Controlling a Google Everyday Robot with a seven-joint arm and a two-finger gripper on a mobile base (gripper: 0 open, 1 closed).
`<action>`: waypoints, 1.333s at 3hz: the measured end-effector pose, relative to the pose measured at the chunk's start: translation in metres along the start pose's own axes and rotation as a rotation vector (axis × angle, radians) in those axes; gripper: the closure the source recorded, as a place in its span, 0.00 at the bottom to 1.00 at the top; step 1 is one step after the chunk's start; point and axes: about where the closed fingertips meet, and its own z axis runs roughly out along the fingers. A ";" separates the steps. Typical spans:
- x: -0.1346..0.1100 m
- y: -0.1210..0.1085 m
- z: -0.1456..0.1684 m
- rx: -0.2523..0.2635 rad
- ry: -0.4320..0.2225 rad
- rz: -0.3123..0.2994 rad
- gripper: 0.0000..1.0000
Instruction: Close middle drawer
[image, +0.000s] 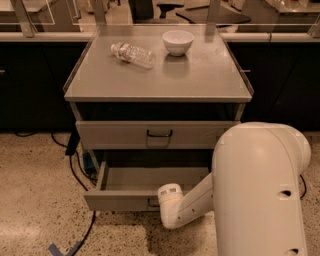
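Note:
The middle drawer (120, 200) of the grey metal cabinet (80, 95) stands pulled out toward me, its shallow inside (150, 177) bare. A small dark loop handle (152, 202) sits on the low front panel. My white arm reaches in from the lower right, and my gripper (164, 201) is at its far end, right against the drawer front beside the handle. The rounded wrist (171, 194) covers most of it. The uppermost drawer (115, 135) above has a taller front and its own dark handle (160, 133).
On the cabinet top lie a clear plastic bottle (132, 54) on its side and a white bowl (178, 41). Dark cables (80, 175) hang at the cabinet's left and run across the speckled floor. My bulky arm housing (260, 190) fills the lower right.

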 end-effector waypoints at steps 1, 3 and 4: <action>0.002 -0.002 0.000 0.014 -0.024 0.012 1.00; 0.011 -0.004 0.012 0.160 -0.218 0.142 1.00; 0.008 -0.006 0.015 0.244 -0.321 0.212 1.00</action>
